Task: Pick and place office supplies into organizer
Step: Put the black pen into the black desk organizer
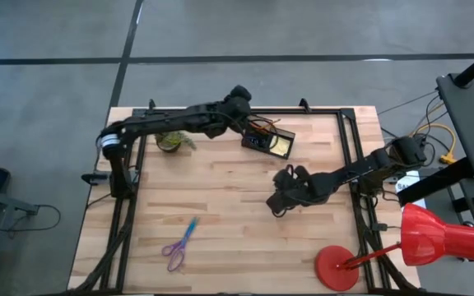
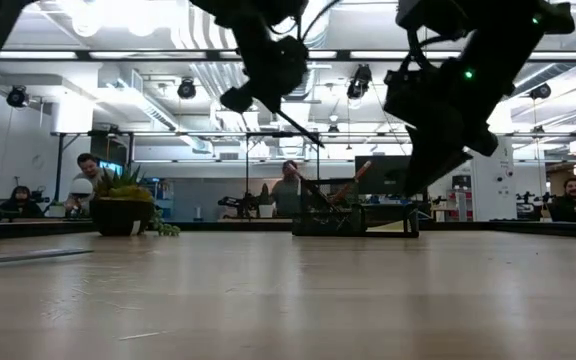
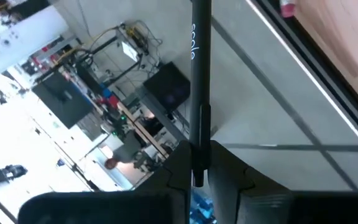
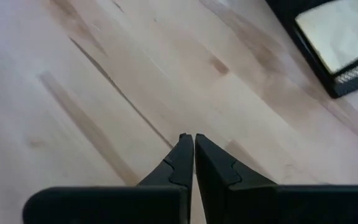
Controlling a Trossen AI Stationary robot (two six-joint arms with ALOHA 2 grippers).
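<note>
Your left gripper [image 3: 197, 177] pinches a thin black pen [image 3: 199, 93] by its end at the organizer's [image 1: 268, 141] nine o'clock: light, stiff, slippery. The right gripper [image 4: 188, 146], pressed together, waits.

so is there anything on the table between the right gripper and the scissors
No. In the high view only bare wood lies between the right gripper, shut and empty at mid-table, and the purple-handled scissors near the front edge.

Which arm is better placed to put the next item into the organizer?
Left. Its pincer already grips a black pen right above the organizer. The right pincer is shut and empty over bare table.
</note>
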